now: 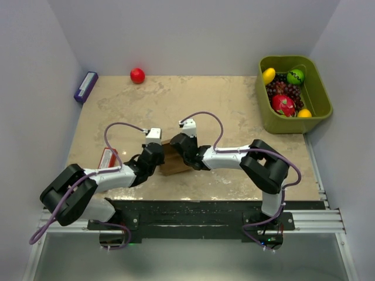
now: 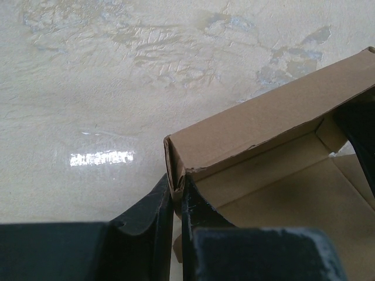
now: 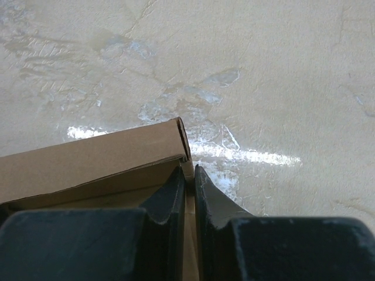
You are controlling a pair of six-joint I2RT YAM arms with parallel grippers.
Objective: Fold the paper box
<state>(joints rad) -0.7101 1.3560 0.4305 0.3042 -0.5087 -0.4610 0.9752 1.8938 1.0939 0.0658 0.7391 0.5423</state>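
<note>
Paper box [image 1: 174,159], a small plain brown cardboard blank with creased panels, sits on the beige marbled table [image 1: 234,105] near its front edge, between the two arms and roughly at the middle of the table's width. In the left wrist view the paper box [image 2: 263,129] is partly raised, with one long wall upright and the inner floor panel lying open beside it. The left gripper [image 2: 177,190] has its black fingers drawn almost together on the corner of that wall, the card edge pinched between them. The right gripper [image 3: 188,175] is equally narrow, clamping a thin strip of card at the opposite corner of the paper box [image 3: 88,158], where a folded wall ends just above the fingertips. From above, the left gripper [image 1: 157,157] and the right gripper [image 1: 183,149] meet the box from either side, close to each other. A flat red packet [image 1: 107,158] lies beside the left arm. Well apart, at the far left edge, rests a purple-blue rectangular box [image 1: 86,86], with a small red ball [image 1: 137,75] near it. An olive-green plastic bin [image 1: 319,96] holding assorted fruit stands at the far right corner.
</note>
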